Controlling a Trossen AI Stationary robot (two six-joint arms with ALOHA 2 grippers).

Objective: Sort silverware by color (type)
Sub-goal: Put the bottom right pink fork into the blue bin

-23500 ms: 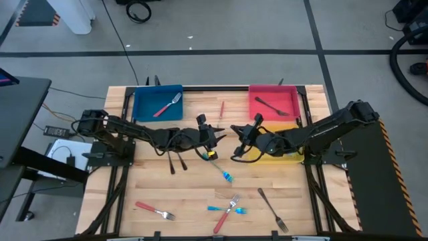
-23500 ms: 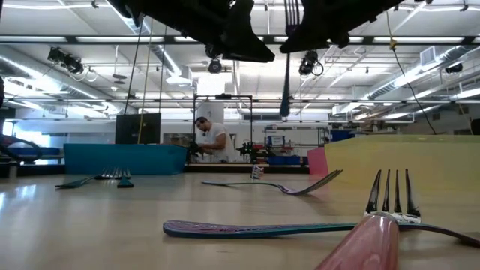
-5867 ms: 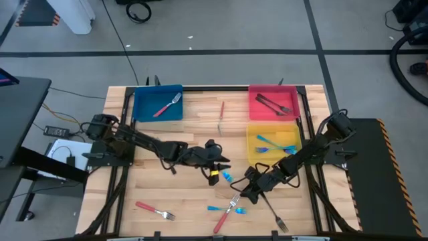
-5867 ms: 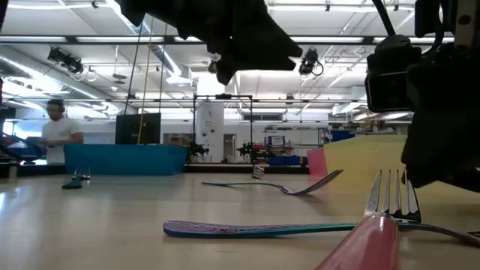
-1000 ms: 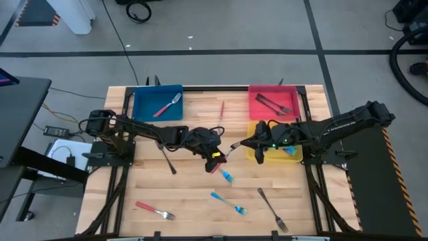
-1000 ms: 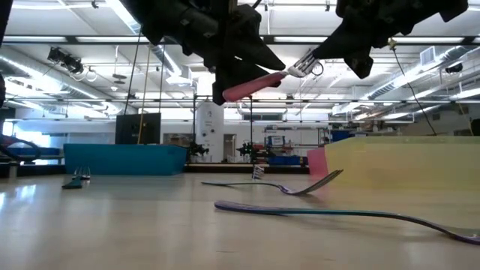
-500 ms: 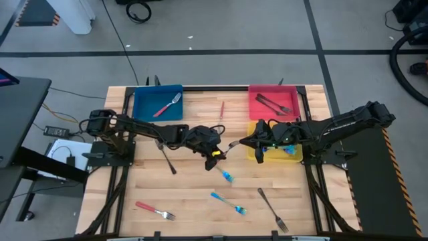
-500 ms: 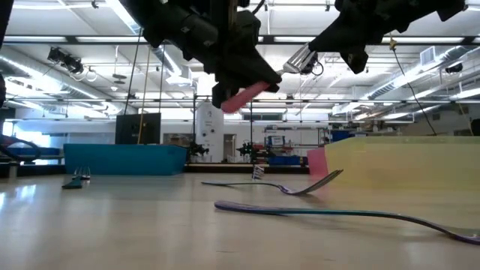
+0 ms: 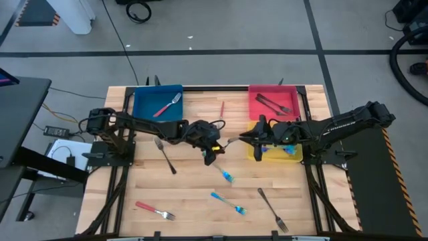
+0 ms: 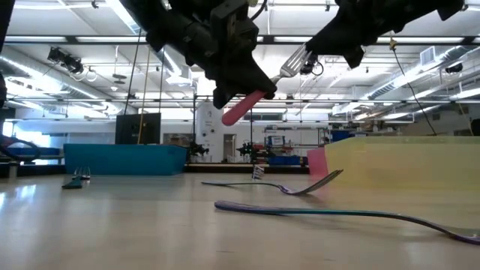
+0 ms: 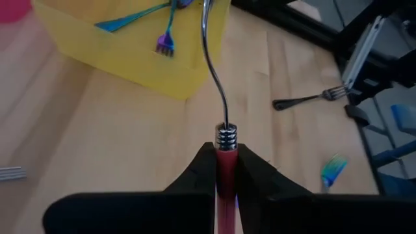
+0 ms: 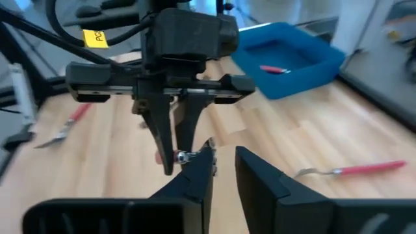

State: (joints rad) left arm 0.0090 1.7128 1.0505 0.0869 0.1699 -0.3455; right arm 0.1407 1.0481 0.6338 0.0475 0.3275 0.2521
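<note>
Above the desk (image 9: 194,191), the left gripper (image 9: 212,146) clenches a pink-handled fork (image 10: 253,97) by its handle; the right gripper (image 9: 245,140), fingers parted, flanks the fork's metal end.

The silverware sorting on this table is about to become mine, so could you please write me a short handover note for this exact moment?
Left gripper: shut on a red-handled fork, mid-air over the table's middle.
Right gripper: open, at that fork's tines.
Done: another red-handled one in the blue tray; two dark forks in the red tray; light blue forks in the yellow tray.
Left on the table: two red-handled, two light blue, two dark.
</note>
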